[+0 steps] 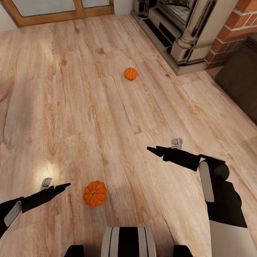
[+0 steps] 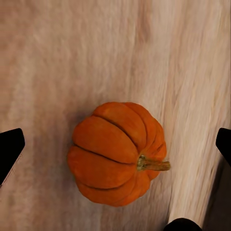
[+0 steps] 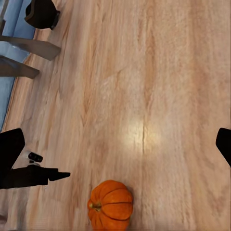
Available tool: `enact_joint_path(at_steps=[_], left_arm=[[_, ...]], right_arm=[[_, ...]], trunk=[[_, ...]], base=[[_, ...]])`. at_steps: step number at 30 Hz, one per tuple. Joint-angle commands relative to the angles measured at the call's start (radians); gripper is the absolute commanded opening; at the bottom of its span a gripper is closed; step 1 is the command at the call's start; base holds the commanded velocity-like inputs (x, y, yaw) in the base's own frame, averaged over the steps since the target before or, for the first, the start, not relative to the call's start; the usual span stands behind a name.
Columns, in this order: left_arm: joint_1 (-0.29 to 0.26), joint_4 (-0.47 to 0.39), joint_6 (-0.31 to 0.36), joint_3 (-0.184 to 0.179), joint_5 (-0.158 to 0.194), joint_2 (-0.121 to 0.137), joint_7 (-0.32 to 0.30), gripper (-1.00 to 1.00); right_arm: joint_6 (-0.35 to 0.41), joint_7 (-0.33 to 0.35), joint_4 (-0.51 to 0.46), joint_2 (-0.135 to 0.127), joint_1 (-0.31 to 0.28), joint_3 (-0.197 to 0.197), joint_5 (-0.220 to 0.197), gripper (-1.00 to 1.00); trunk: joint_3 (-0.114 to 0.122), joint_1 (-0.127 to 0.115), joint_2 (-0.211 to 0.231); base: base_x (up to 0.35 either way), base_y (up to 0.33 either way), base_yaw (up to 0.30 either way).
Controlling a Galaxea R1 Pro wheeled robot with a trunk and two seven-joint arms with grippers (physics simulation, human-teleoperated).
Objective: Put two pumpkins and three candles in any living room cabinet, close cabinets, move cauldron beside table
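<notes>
Near pumpkin point(image 1: 95, 193) is lying beyond the wide-parted fingers of the left gripper point(image 2: 115, 144), needing a centred, straight descent before clamping.

Pumpkin point(image 3: 110, 205) on wood floor point(image 3: 144, 72); cauldron point(image 3: 42, 13) far off.

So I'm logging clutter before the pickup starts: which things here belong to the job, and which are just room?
Belongs to the job:
near pumpkin, on the floor beside the left claw
far pumpkin, on the floor nearer the fireplace
cauldron, on the floor by grey slanted legs
dark cabinet

Just room:
brick fireplace
wooden floor
</notes>
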Motion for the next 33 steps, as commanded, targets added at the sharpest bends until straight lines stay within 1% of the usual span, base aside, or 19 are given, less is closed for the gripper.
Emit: enact_joint_path(at_steps=[1,2,4,8,12,24,30,33], left_arm=[[-0.005,-0.002,0.010,0.001,0.005,0.002,-0.004,1.00],[-0.012,-0.007,0.010,0.002,0.006,0.002,-0.007,1.00],[-0.050,-0.013,0.026,-0.002,0.006,0.001,-0.012,1.00],[-0.076,-0.016,0.056,-0.003,0.005,-0.002,-0.010,1.00],[-0.084,-0.014,0.062,-0.008,0.001,-0.008,-0.001,1.00],[-0.085,-0.014,0.060,-0.012,0.000,-0.009,0.001,1.00],[-0.085,-0.014,0.062,-0.039,0.000,-0.009,0.000,1.00],[-0.085,-0.014,0.062,-0.042,0.000,-0.009,0.001,1.00]], right_arm=[[0.004,0.010,0.000,0.000,0.000,0.000,0.001,1.00],[0.004,0.014,-0.001,0.000,0.001,0.001,0.001,1.00],[0.003,0.018,-0.001,0.000,0.003,0.004,0.001,1.00],[0.006,0.020,-0.002,0.000,0.009,0.008,0.001,1.00],[0.007,0.021,-0.002,0.000,0.013,0.008,0.001,1.00],[0.009,0.021,-0.002,0.002,0.014,0.009,0.001,1.00],[0.007,0.021,-0.002,0.003,0.014,0.010,0.000,1.00],[0.005,0.021,-0.002,0.004,0.014,0.010,-0.001,1.00]], trunk=[[-0.005,0.000,0.000],[-0.008,0.001,-0.001],[-0.016,0.002,-0.001],[-0.032,0.003,-0.002],[-0.047,0.005,-0.003],[-0.093,0.011,-0.006],[-0.117,0.013,-0.007],[-0.128,0.015,-0.008]], base=[[0.000,0.000,0.000],[0.000,0.000,0.000],[0.000,0.000,0.000],[0.000,0.000,0.000],[0.000,0.000,0.000],[0.000,0.000,0.000],[0.000,0.000,0.000],[0.000,0.000,0.000]])
